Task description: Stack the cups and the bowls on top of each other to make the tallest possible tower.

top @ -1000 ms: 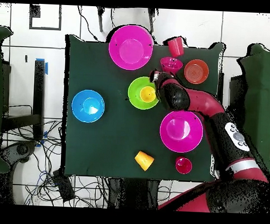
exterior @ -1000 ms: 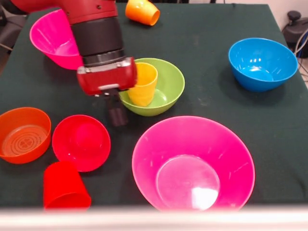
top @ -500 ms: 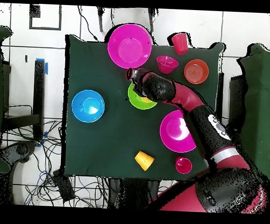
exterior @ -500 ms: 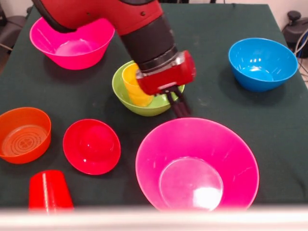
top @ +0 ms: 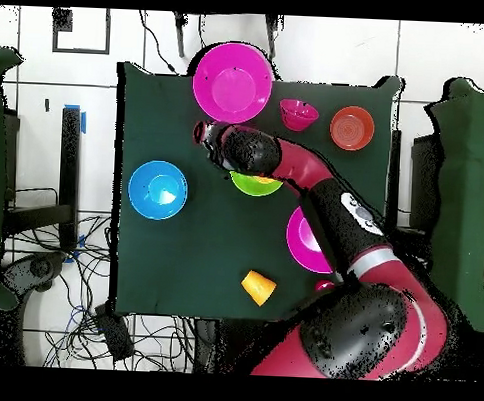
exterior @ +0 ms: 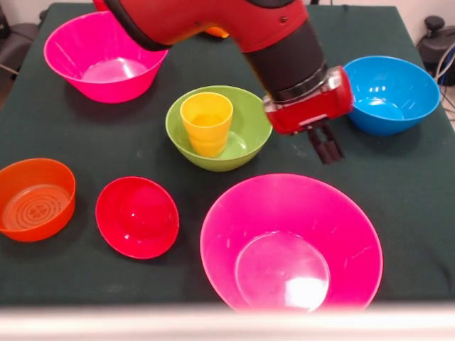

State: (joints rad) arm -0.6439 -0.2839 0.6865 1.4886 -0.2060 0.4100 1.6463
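While the gripper (exterior: pixel 325 145) hung right of centre in the front view, between the lime-green bowl (exterior: pixel 245 145) and the blue bowl (exterior: pixel 387 92), its dark fingers (exterior: pixel 321 144) looked pressed together and empty, though the view was poor. Yellow cup (exterior: pixel 207 123): upright inside the lime-green bowl. Large pink bowl (exterior: pixel 288 241): lower centre. Second pink bowl (exterior: pixel 99 55): upper left. Small red bowl (exterior: pixel 136 216) and orange bowl (exterior: pixel 34 199): lower left, apart.
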